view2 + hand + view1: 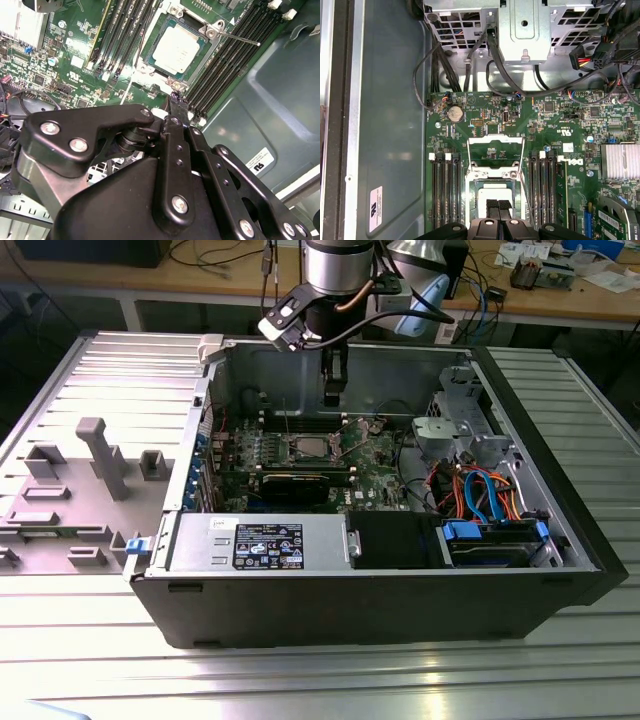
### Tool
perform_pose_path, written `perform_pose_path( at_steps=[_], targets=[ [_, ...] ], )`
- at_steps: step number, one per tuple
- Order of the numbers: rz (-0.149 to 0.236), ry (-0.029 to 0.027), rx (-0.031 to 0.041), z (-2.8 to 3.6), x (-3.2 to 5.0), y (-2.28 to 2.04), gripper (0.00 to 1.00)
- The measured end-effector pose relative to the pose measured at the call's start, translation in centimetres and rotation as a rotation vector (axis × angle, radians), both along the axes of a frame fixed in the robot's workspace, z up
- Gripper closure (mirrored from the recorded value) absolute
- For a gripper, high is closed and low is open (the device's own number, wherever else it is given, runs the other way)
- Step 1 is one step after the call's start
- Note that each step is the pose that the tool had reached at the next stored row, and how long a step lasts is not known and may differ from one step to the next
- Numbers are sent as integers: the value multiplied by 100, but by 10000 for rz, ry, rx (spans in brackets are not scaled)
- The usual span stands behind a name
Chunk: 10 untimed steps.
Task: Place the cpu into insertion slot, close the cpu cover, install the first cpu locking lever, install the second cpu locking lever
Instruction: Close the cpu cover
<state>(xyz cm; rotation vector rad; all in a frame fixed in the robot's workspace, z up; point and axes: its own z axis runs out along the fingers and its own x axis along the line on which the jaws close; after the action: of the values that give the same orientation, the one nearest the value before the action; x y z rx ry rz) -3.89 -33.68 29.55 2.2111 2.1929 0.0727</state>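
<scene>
The cpu [176,47], a small square chip with a dull silver top, lies flat in the insertion slot [156,39] on the green motherboard, also seen in the first wrist view [493,191] and the exterior view [307,448]. The cpu cover [495,141], a thin silvery frame, stands raised at the socket's far edge. A thin locking lever [240,38] sticks out free beside the socket. My gripper [333,396] hangs a little above the socket inside the case. Its black fingertips [492,205] are pressed together, shut on nothing.
Long black memory slots [445,190] flank the socket on both sides. A finned heat sink [620,161] sits further off. The labelled silver power supply [285,543] and a drive cage with blue and orange cables [480,502] fill the case's front. A grey fixture [100,455] stands at the exterior view's left.
</scene>
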Motion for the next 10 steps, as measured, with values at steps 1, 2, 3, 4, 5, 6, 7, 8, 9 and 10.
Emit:
perform_pose_path(
  at_steps=[1,2,3,4,5,6,7,8,9,10],
  targets=[
    [2,0,0,0,8,0,89],
    [0,0,0,0,19,0,89],
    [0,0,1,0,28,0,89],
    [0,0,1,-1,38,0,89],
    [0,0,0,0,41,0,89],
    [0,0,0,-1,46,0,89],
    [-2,0,0,-1,49,0,89],
    [-1,0,0,-1,51,0,89],
    [0,0,0,-1,52,0,89],
    [1,0,1,-1,56,0,89]
  ],
)
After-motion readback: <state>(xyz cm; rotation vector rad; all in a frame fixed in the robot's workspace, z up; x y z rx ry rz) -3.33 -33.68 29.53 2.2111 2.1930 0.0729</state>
